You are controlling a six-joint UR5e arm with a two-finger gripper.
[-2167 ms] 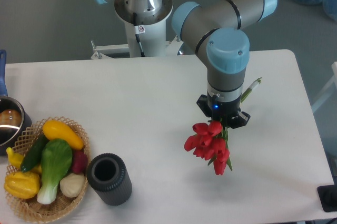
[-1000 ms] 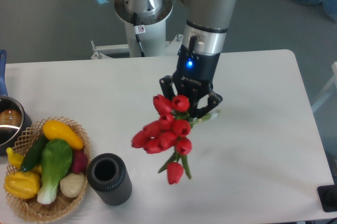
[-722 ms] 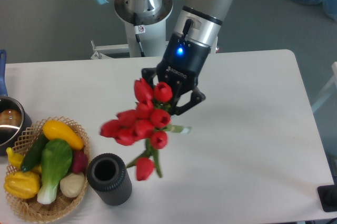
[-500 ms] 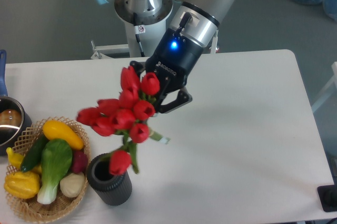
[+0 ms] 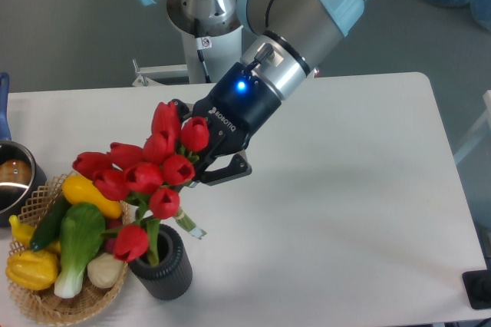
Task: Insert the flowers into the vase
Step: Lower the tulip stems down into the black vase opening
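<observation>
Claw (image 5: 201, 160) was pinched on the flowers (image 5: 142, 177), bunch held tilted, red heads fanning out lower left of the claw. Vase (image 5: 166, 269) stood upright on the bench (image 5: 345, 189), below and left of the claw; lowest tulip head and stems hung over its mouth.

gripper (image 5: 201, 160) swung from right side to left, flowers (image 5: 142, 170) carried along, now tilted over vase (image 5: 165, 267), lowest bloom at mouth

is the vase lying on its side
No, the vase stands upright on the table beside the wicker basket, with the flowers over its mouth.
</observation>
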